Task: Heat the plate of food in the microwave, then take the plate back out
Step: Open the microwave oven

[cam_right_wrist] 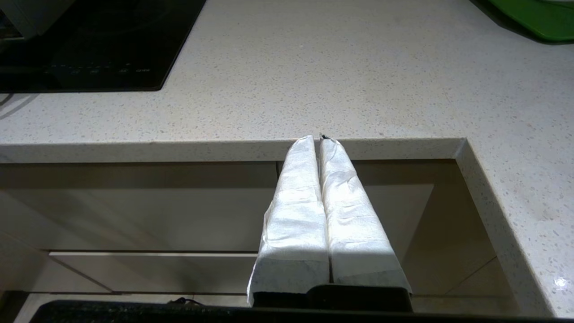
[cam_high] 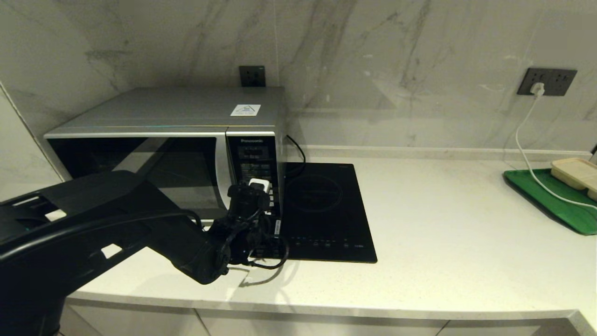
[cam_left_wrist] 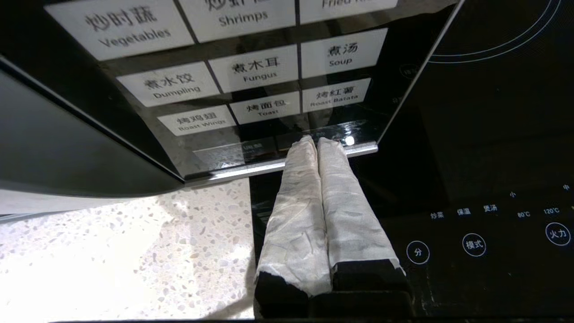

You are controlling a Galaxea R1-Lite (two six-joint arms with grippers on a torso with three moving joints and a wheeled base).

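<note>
The silver microwave (cam_high: 177,135) stands at the back left of the counter with its dark glass door closed. My left gripper (cam_high: 259,186) is at the lower part of its black keypad panel (cam_left_wrist: 251,80). In the left wrist view my left gripper (cam_left_wrist: 316,142) is shut, its white-wrapped tips touching the bottom button row by the panel's silver lower edge. The lilac plate of food is out of view. My right gripper (cam_right_wrist: 317,140) is shut and empty, parked below the counter's front edge.
A flat black induction hob (cam_high: 322,210) lies right beside the microwave. A green tray (cam_high: 555,198) with a beige compartment box (cam_high: 576,172) sits at the far right, with a white cable (cam_high: 527,154) running to a wall socket. Bare counter (cam_high: 443,224) lies between them.
</note>
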